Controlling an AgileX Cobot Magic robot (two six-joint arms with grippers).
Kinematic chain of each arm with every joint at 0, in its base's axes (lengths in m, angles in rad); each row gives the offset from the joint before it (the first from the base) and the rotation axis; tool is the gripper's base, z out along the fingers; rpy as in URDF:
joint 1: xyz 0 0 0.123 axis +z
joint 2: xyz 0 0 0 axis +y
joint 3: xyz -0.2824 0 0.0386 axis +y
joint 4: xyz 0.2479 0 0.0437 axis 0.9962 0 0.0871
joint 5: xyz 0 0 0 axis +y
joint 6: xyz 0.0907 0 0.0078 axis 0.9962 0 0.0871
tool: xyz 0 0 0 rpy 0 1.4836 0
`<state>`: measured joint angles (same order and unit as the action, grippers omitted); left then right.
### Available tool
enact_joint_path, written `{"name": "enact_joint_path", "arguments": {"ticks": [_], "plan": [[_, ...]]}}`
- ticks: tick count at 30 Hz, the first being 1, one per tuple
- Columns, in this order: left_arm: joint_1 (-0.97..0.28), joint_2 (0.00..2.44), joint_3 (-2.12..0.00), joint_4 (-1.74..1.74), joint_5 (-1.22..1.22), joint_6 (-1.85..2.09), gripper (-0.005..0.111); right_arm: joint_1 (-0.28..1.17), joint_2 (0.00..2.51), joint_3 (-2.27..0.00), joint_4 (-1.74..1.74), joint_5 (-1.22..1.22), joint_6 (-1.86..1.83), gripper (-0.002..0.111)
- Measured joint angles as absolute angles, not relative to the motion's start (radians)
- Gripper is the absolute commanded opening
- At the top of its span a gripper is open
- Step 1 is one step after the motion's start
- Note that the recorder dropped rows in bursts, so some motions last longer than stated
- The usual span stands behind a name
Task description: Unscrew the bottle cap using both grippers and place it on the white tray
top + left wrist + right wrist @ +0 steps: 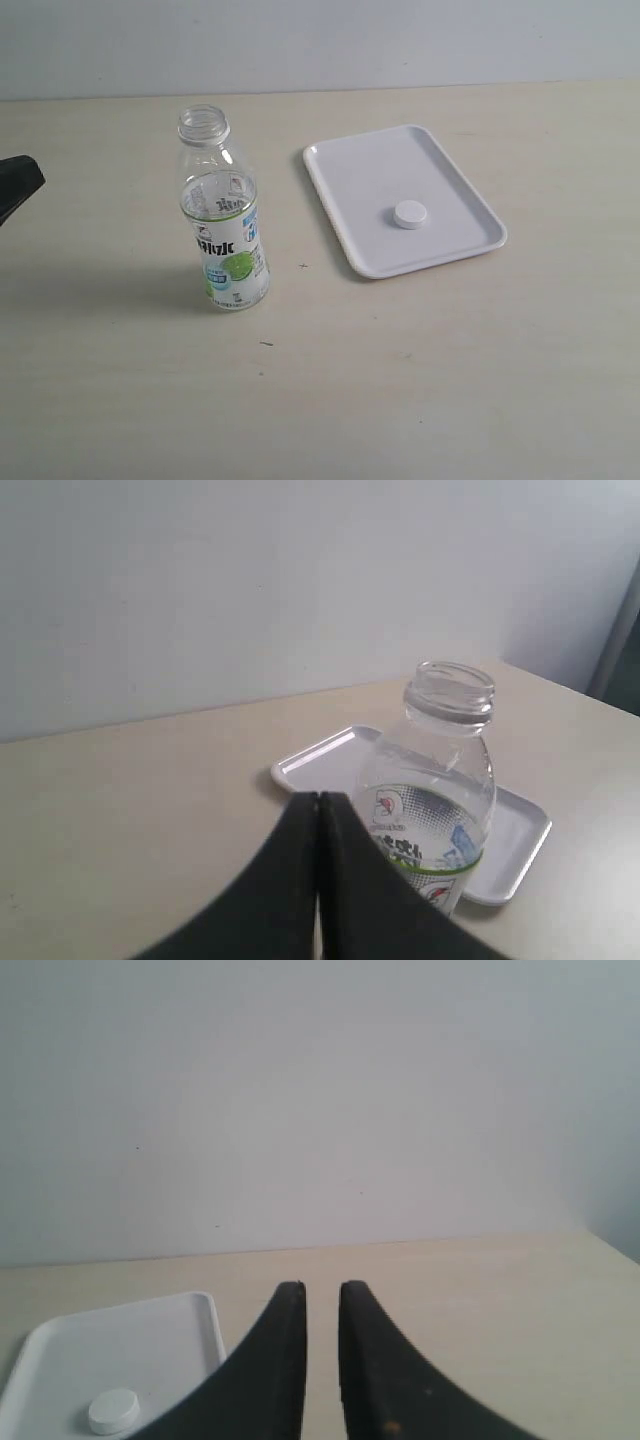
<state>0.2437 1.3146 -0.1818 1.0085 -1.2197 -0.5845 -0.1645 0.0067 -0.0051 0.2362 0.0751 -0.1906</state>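
Note:
The clear bottle (222, 215) with its lime label stands upright on the table, its neck uncapped. To its right the white cap (410, 214) lies flat near the middle of the white tray (360, 175). Only a black tip of my left gripper (20, 178) shows, at the far left edge, well apart from the bottle. In the left wrist view that gripper (318, 800) is shut and empty, with the bottle (440, 770) and tray (520, 830) beyond it. My right gripper (322, 1288) is slightly open and holds nothing; the tray (150, 1345) and cap (113, 1411) lie off to one side.
The pale wooden table (450, 380) ends at a plain light wall (320, 40) behind it. The right arm does not show in the exterior view.

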Motion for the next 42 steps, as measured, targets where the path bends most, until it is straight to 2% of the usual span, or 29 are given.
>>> {"name": "enact_joint_path", "arguments": {"ticks": [32, 38, 42], "plan": [[0.244, 1.315, -0.179, 1.009, -1.220, -0.579, 0.000, -0.164, 0.007, -0.005, 0.140, 0.063, -0.075, 0.013], [0.244, 1.315, -0.179, 1.009, -1.220, -0.339, 0.000, -0.164, 0.007, -0.005, 0.140, 0.063, -0.075, 0.013], [0.244, 1.236, -0.179, 1.026, -1.136, -0.358, 0.000, -0.164, 0.007, -0.005, 0.140, 0.063, -0.075, 0.013]]}}
